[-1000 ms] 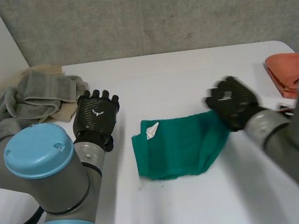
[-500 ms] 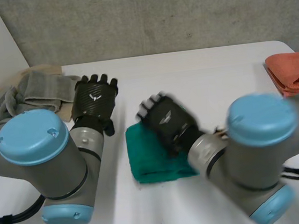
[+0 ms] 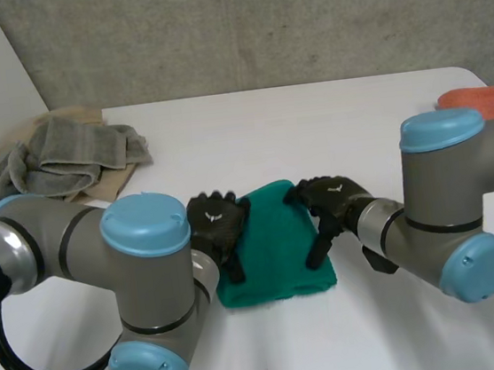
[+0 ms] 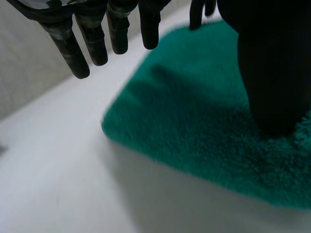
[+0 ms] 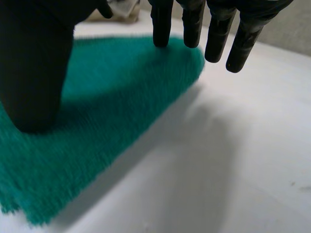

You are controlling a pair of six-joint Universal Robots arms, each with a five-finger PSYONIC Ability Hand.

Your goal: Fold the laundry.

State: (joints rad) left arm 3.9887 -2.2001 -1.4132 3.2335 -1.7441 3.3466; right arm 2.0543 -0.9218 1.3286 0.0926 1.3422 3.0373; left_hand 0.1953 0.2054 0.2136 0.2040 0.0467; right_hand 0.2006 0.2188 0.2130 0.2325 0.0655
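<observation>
Now | green towel [image 3: 271, 236] lies folded mid-worktop [image 3: 312, 133] | left hand [image 3: 216, 227] at its left edge, fingers straight and holding nothing, thumb resting on the towel | right hand [image 3: 329, 201] at its right edge, fingers likewise straight, thumb on the towel | grey towels [image 3: 65, 156] heaped far left | orange cloth [image 3: 487, 99] far right

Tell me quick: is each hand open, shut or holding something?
Left hand: open, fingers straight, thumb down on the green towel.
Right hand: open, fingers straight, thumb down on the same green towel.
</observation>
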